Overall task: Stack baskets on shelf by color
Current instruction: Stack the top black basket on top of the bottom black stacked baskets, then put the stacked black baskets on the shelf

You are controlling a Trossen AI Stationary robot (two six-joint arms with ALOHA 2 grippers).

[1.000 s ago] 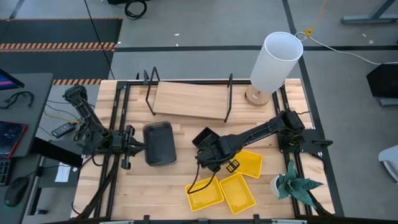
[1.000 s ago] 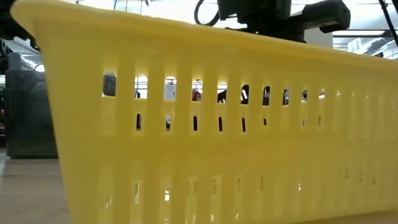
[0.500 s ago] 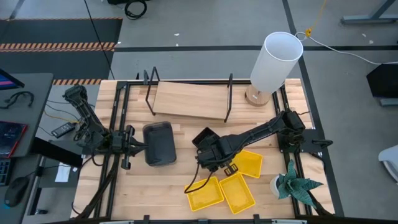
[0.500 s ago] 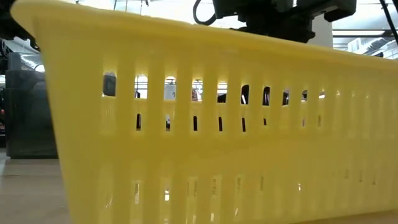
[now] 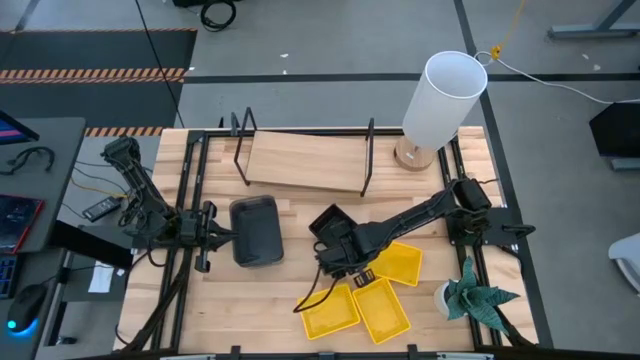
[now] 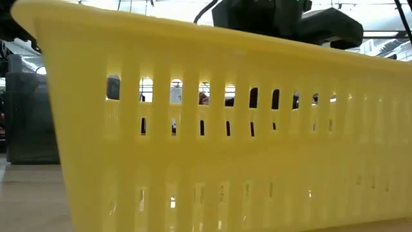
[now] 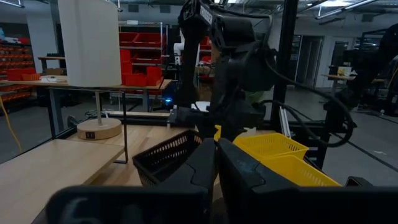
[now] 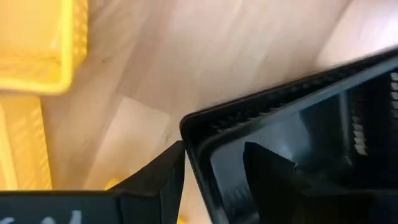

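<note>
A black slatted basket [image 5: 326, 220] sits on the table near the shelf [image 5: 305, 160], a light-wood board between black wire frames. My right gripper [image 5: 337, 243] reaches in from the right and is part open at this basket; its fingers straddle the wall [image 8: 214, 149]. A smoky grey basket [image 5: 255, 230] rests flat on its bottom. My left gripper [image 5: 222, 237] is shut, just beyond that basket's left end. Three yellow baskets [image 5: 402, 260], [image 5: 381, 308], [image 5: 330, 313] lie flat toward the near edge. One yellow basket [image 6: 206, 148] fills the low view. My right gripper is open around the black basket's side wall beside a corner [image 8: 198, 140], on the basket's near side. One finger [image 8: 267, 168] is inside the basket and the other [image 8: 158, 180] is outside, with the wall between them. The fingers slant down from the right.
A white lamp [image 5: 440, 100] stands at the far right corner, beside the shelf's right frame. A small potted plant [image 5: 475, 295] sits at the right edge, near my right arm's base. Bare wood [image 5: 260, 290] lies between the grey basket and the near edge.
My right gripper has shifted a little toward the table's near edge. In the low view its housing now shows lower and larger above the yellow basket. The black basket has stayed almost where it was.
</note>
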